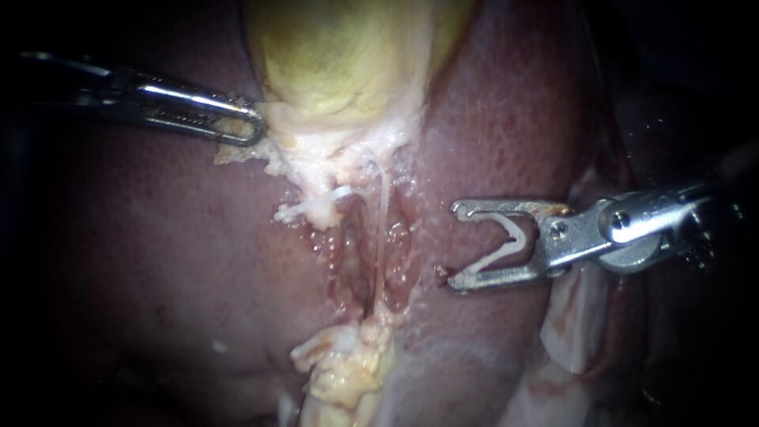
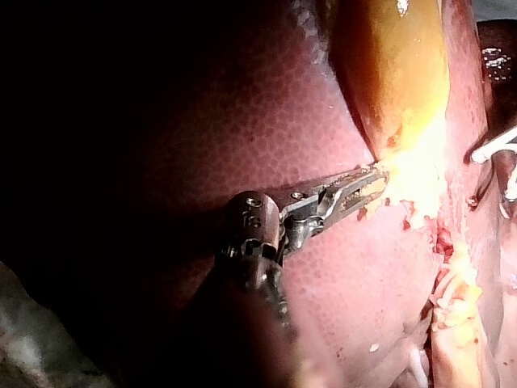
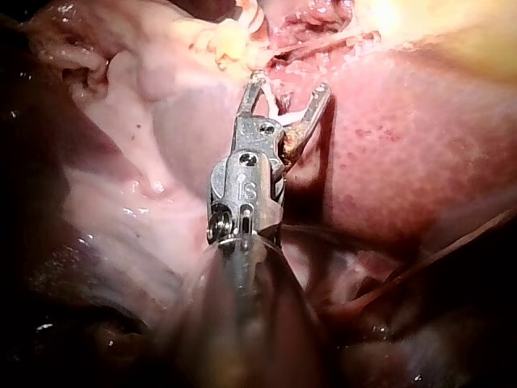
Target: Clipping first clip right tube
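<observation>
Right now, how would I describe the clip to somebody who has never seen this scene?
Start at the yellow gallbladder, then go down the dark red liver to my right instrument. The clip is the white V between its metal jaws, touching both. The thin pale tube nearby is straight and stretches free across a raw hollow.

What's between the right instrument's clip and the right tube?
Only bare liver, in the endoscope view; the clip is short of the tube.

Light (image 1: 340, 95) bright at centre, surroundings sunk in near-black shadow (image 1: 32, 261) (darkest at endoscope view's left and right).
</observation>
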`<action>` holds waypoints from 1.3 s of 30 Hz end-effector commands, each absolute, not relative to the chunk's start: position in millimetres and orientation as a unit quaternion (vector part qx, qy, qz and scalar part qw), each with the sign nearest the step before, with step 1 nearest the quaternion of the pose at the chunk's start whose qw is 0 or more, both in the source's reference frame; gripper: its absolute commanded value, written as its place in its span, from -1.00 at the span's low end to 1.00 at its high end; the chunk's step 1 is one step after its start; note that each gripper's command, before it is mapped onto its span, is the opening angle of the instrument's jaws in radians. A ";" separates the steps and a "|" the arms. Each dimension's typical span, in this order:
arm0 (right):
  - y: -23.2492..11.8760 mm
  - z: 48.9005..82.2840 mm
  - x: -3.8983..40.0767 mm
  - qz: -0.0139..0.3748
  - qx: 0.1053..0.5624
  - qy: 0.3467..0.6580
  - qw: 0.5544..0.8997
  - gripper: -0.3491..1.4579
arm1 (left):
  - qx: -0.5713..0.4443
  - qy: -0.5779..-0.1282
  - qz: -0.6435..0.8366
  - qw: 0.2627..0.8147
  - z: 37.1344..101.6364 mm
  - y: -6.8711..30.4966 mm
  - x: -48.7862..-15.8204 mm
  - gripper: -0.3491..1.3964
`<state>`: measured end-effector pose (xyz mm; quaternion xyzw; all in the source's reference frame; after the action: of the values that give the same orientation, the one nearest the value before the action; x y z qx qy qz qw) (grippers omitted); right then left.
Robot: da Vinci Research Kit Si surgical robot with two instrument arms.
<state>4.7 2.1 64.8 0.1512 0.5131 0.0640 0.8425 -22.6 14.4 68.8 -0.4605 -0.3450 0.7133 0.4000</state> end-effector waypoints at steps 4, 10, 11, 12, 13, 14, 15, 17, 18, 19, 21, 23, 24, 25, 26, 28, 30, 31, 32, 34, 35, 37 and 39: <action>2.0 64.9 4.7 0.064 0.151 0.513 0.843 -0.06 | -0.460 -0.351 0.711 0.400 66.6 14.9 -21.8 -1.00; 2.0 64.9 4.9 0.060 0.158 0.515 0.840 -0.07 | -0.470 -0.341 0.706 0.407 61.2 16.8 -19.4 -1.00; 2.0 64.9 5.0 0.059 0.160 0.515 0.840 -0.07 | -0.471 -0.339 0.706 0.406 60.7 17.0 -19.2 -1.00; 2.1 65.0 5.2 0.057 0.165 0.517 0.838 -0.07 | -0.471 -0.340 0.706 0.406 60.5 17.0 -19.1 -1.00; 2.1 65.1 5.5 0.054 0.169 0.518 0.837 -0.07 | -0.473 -0.338 0.706 0.405 60.4 17.0 -19.2 -1.00; 2.0 65.3 6.0 0.051 0.174 0.519 0.835 -0.07 | -0.473 -0.338 0.706 0.405 60.4 16.9 -19.2 -1.00; 1.9 65.5 6.4 0.046 0.177 0.521 0.834 -0.07 | -0.473 -0.337 0.706 0.405 60.6 16.8 -19.3 -1.00; 1.6 66.1 7.4 0.051 0.194 0.521 0.830 -0.07 | -0.473 -0.336 0.707 0.405 60.8 16.6 -19.4 -1.00; 1.4 66.4 7.9 0.055 0.202 0.521 0.828 -0.07 | -0.473 -0.336 0.707 0.405 60.9 16.5 -19.4 -1.00; 1.1 66.7 8.4 0.058 0.210 0.521 0.825 -0.08 | -0.473 -0.336 0.707 0.405 60.9 16.5 -19.4 -1.00; 0.2 67.6 9.5 0.061 0.228 0.519 0.821 -0.09 | -0.473 -0.336 0.707 0.405 60.9 16.5 -19.4 -1.00; -0.4 68.3 10.5 0.064 0.243 0.519 0.817 -0.10 | -0.473 -0.336 0.707 0.405 60.9 16.5 -19.4 -1.00; -0.8 68.8 11.1 0.059 0.254 0.521 0.813 -0.10 | -0.473 -0.336 0.707 0.405 60.9 16.5 -19.4 -1.00; -1.0 69.0 11.6 0.060 0.259 0.522 0.810 -0.10 | -0.473 -0.336 0.707 0.405 60.9 16.5 -19.4 -1.00; -1.1 69.3 12.1 0.065 0.265 0.523 0.808 -0.10 | -0.473 -0.336 0.707 0.405 60.9 16.5 -19.4 -1.00; -1.2 69.8 13.3 0.076 0.277 0.529 0.799 -0.11 | -0.473 -0.336 0.707 0.405 60.9 16.5 -19.4 -1.00; -1.1 70.2 14.5 0.086 0.287 0.537 0.789 -0.11 | -0.473 -0.336 0.707 0.405 60.9 16.5 -19.4 -1.00; -1.1 70.3 14.9 0.091 0.293 0.540 0.784 -0.11 | -0.473 -0.336 0.707 0.405 60.9 16.5 -19.4 -1.00; -1.1 70.5 15.4 0.096 0.298 0.544 0.779 -0.11 | -0.473 -0.336 0.707 0.405 60.9 16.5 -19.4 -1.00; -1.2 70.9 16.2 0.105 0.309 0.552 0.767 -0.11 | -0.473 -0.336 0.707 0.405 60.9 16.5 -19.4 -1.00; -1.4 71.1 16.6 0.107 0.314 0.557 0.762 -0.11 | -0.473 -0.336 0.707 0.405 60.9 16.5 -19.4 -1.00; -1.7 71.4 17.1 0.109 0.327 0.569 0.747 -0.10 | -0.473 -0.336 0.707 0.405 60.9 16.5 -19.4 -1.00; -2.2 71.4 17.3 0.107 0.341 0.584 0.728 -0.09 | -0.473 -0.336 0.707 0.405 60.9 16.5 -19.4 -1.00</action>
<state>17.3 -2.3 71.4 0.3472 0.5910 0.1056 0.7205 -19.4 16.5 60.9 -0.4731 -0.3357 0.7069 0.4046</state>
